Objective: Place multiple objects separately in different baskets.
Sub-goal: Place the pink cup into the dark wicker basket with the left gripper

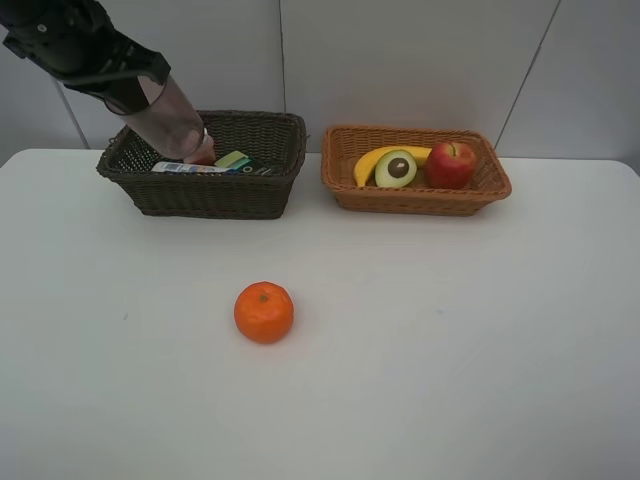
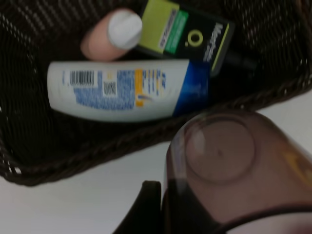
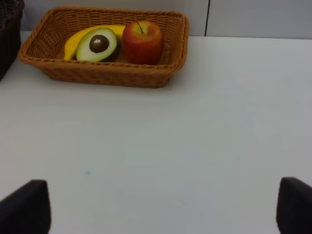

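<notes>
My left gripper [image 1: 140,92] is shut on the translucent mauve cup [image 1: 172,122], holding it tilted over the back left of the dark brown basket [image 1: 205,195]. In that basket lie the white blue-capped shampoo bottle [image 2: 122,90], the small pink bottle [image 2: 114,34] and the dark green bottle [image 2: 190,39], below the cup [image 2: 219,165]. The orange [image 1: 264,312] sits alone on the white table. The tan basket [image 1: 415,200] holds the banana [image 1: 372,160], halved avocado [image 1: 396,169] and red apple [image 1: 450,164]. My right gripper [image 3: 158,209] is open above bare table, out of the high view.
The two baskets stand side by side at the back of the white table [image 1: 450,340], close to the wall. The dark basket's corner [image 3: 7,29] shows beside the tan basket [image 3: 102,73] in the right wrist view.
</notes>
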Controlling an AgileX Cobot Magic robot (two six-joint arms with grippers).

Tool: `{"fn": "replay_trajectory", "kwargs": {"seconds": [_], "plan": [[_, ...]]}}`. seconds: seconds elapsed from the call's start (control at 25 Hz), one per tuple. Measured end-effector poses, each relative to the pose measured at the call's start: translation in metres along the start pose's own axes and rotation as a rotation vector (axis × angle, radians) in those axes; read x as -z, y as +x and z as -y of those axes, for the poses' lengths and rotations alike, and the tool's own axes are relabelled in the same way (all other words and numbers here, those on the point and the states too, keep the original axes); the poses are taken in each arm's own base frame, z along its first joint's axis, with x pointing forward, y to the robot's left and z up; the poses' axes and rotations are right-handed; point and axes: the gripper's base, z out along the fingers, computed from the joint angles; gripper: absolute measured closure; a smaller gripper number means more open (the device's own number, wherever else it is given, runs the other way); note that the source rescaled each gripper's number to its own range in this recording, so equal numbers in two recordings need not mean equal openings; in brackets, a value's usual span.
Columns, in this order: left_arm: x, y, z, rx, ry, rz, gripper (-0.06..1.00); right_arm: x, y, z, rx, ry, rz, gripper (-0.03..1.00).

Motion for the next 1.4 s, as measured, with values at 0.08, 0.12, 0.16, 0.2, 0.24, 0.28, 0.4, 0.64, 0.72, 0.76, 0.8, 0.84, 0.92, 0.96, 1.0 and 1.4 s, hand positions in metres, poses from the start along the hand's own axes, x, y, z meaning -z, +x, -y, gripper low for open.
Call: {"fn": "replay_trajectory", "kwargs": {"seconds": [0.08,0.12,0.16,0.2,0.24,0.28,0.4,0.64,0.72,0.76,0.8,0.84,0.92,0.96,1.0,1.4], "plan": [[-0.002,-0.006,-0.001,-0.009,-0.008,0.065,0.94,0.0,0.0,0.0,0.0,0.0,0.0,-0.01],[-0.004,-0.009,-0.001,-0.013,-0.012,0.088,0.94,0.0,0.0,0.0,0.0,0.0,0.0,-0.01],[-0.006,-0.012,-0.002,-0.017,-0.014,0.116,0.94,0.0,0.0,0.0,0.0,0.0,0.0,-0.01],[-0.01,-0.014,-0.002,-0.02,-0.017,0.142,0.94,0.0,0.0,0.0,0.0,0.0,0.0,-0.01],[-0.012,-0.017,-0.003,-0.02,-0.016,0.165,0.94,0.0,0.0,0.0,0.0,0.0,0.0,-0.01],[-0.017,-0.019,-0.003,-0.023,-0.015,0.187,0.94,0.0,0.0,0.0,0.0,0.0,0.0,-0.01],[-0.032,-0.025,-0.006,-0.049,-0.028,0.247,0.94,0.0,0.0,0.0,0.0,0.0,0.0,-0.01],[-0.071,-0.032,-0.006,-0.076,-0.055,0.338,0.94,0.0,0.0,0.0,0.0,0.0,0.0,-0.01],[-0.084,-0.032,-0.003,-0.084,-0.057,0.356,0.94,0.0,0.0,0.0,0.0,0.0,0.0,-0.01],[-0.091,-0.031,-0.003,-0.086,-0.06,0.365,0.94,0.0,0.0,0.0,0.0,0.0,0.0,-0.01],[-0.098,-0.031,-0.001,-0.089,-0.06,0.372,0.94,0.0,0.0,0.0,0.0,0.0,0.0,-0.01],[-0.104,-0.03,0.0,-0.092,-0.06,0.375,0.94,0.0,0.0,0.0,0.0,0.0,0.0,-0.01],[-0.116,-0.028,0.004,-0.099,-0.058,0.38,0.94,0.0,0.0,0.0,0.0,0.0,0.0,-0.01],[-0.12,-0.027,0.006,-0.103,-0.057,0.383,0.94,0.0,0.0,0.0,0.0,0.0,0.0,-0.01],[-0.125,-0.026,0.009,-0.107,-0.055,0.384,0.94,0.0,0.0,0.0,0.0,0.0,0.0,-0.01],[-0.151,-0.02,0.01,-0.113,-0.061,0.39,0.94,0.0,0.0,0.0,0.0,0.0,0.0,-0.01]]}}
